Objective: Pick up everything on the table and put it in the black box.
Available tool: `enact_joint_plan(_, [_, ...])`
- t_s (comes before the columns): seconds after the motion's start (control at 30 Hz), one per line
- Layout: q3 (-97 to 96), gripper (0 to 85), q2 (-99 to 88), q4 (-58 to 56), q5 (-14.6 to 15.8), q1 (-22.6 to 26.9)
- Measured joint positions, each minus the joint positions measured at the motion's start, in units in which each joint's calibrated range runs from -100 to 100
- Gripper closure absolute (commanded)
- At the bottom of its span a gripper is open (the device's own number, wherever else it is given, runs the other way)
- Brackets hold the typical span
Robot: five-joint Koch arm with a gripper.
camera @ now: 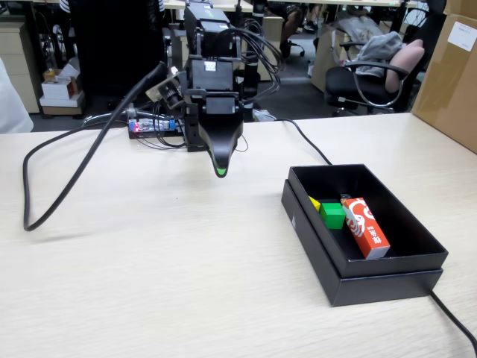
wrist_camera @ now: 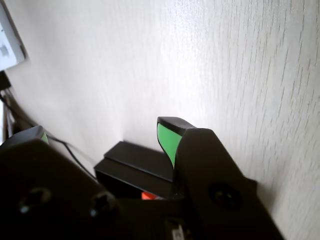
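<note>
The black box [camera: 387, 285] stands on the right of the table [camera: 149, 268] in the fixed view. Inside it lie the green cube [camera: 332, 215], the yellow cube [camera: 314, 202] half hidden behind the green one, and the red carton [camera: 365, 227] with white markings. My gripper [camera: 220, 170] hangs above the table left of the box and points down. In the wrist view my gripper [wrist_camera: 105, 135] is open and empty, with its green-padded jaws wide apart. Between them show the black box [wrist_camera: 135, 167] and a sliver of the red carton [wrist_camera: 147, 196].
A thick black cable [camera: 82, 160] loops over the table's left side. A thinner cable [camera: 305, 142] runs past the box's far corner. A circuit board [camera: 153, 125] sits by the arm's base. A brown cardboard carton [camera: 451, 74] stands at the far right.
</note>
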Motion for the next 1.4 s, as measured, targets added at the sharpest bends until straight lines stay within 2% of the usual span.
enact_joint_plan(0.23, [0.0, 39.0, -0.13, 0.0, -3.27, 0.05])
enact_joint_plan(1.07, [-3.65, 36.7, -3.29, -0.74, -4.49, 0.54])
enact_joint_plan(1.4, [-14.61, 36.2, -12.79, -0.74, -4.49, 1.07])
